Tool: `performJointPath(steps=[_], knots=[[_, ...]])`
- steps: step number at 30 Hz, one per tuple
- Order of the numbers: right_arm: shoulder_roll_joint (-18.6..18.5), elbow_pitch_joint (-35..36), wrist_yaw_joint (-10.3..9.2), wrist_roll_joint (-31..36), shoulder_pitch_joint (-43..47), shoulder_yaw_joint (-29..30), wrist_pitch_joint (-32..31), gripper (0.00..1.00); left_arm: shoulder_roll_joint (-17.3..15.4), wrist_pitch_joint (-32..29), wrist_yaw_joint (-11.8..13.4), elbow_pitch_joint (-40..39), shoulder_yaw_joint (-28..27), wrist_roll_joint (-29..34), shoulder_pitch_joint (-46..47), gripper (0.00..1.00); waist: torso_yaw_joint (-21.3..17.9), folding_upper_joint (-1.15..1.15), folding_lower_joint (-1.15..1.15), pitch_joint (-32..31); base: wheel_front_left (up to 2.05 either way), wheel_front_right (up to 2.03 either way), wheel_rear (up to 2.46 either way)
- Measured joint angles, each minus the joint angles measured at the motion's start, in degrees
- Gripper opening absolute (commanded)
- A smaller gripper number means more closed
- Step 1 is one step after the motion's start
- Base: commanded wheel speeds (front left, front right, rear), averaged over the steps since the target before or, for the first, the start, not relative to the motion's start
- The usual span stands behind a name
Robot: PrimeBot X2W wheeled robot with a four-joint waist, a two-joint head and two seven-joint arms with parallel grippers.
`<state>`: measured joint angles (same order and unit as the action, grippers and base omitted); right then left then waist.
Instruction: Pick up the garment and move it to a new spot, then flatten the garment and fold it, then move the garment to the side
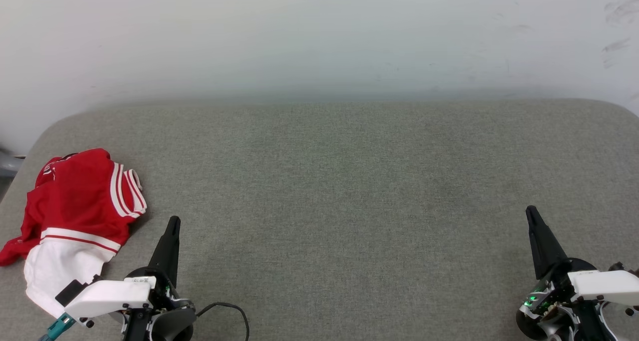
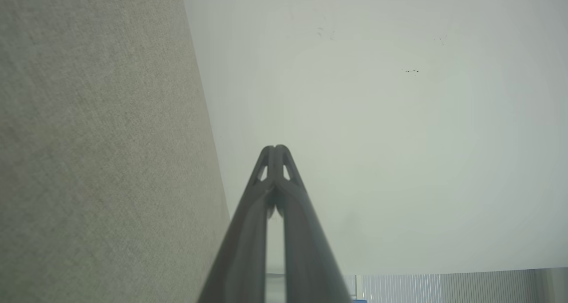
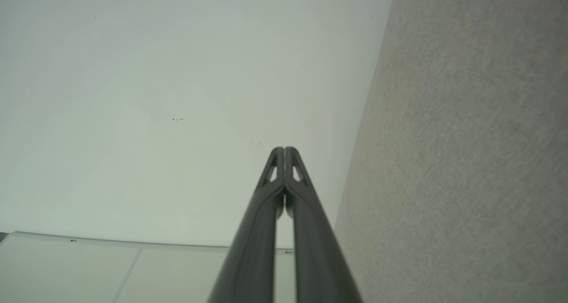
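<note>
The crumpled red jersey-style shirt (image 1: 75, 216), of thick matte fabric with a white sleeve and white-and-red striped trim, lies bunched at the far left edge of the grey fabric-covered bench (image 1: 339, 181). It is just to the left of the left fingers, near them but not touching their tips.

The left gripper (image 1: 173, 222) has its two long dark fingers (image 1: 167, 253) pressed together, tip against tip, with nothing between them. They point across the bench toward the pale wall (image 1: 319, 36). In the left wrist view, bench fabric lies to the left of the closed tips and the wall is ahead of them. A thin black cable (image 1: 234, 308) loops on the bench to the right of the finger base.

A broad stretch of bench separates the two grippers.

The right gripper (image 1: 530, 210) is also closed, tips meeting and gripping nothing. It is well apart from the shirt. In the right wrist view, bench fabric lies to the right of these fingers.
</note>
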<state>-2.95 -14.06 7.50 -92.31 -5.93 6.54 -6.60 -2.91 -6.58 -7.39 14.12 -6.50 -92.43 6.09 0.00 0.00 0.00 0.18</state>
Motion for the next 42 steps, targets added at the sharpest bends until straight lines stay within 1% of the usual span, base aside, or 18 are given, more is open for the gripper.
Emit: performJointPath(steps=[28,29,35,42], knots=[[0.0,0.0,0.0,0.0,0.0,0.0,0.0,0.0,0.0,0.0,0.0,0.0,0.0,0.0,0.0,0.0,0.0,0.0,0.0,0.0,0.0,0.0,0.0],[0.0,0.0,0.0,0.0,0.0,0.0,0.0,1.0,0.0,0.0,0.0,0.0,0.0,0.0,0.0,1.0,0.0,0.0,0.0,0.0,0.0,0.0,0.0],[0.1,-2.7,-0.01,0.0,2.5,-0.1,0.0,1.0,0.2,0.1,0.1,2.6,0.3,0.0,-2.5,1.0,0.0,0.0,0.0,0.0,0.0,0.0,0.0],[0.1,-2.9,-0.01,1.4,2.9,-1.5,2.0,1.0,0.2,2.0,0.1,2.0,0.7,0.6,-3.4,1.0,-0.1,0.0,0.0,0.0,0.0,0.0,0.0]])
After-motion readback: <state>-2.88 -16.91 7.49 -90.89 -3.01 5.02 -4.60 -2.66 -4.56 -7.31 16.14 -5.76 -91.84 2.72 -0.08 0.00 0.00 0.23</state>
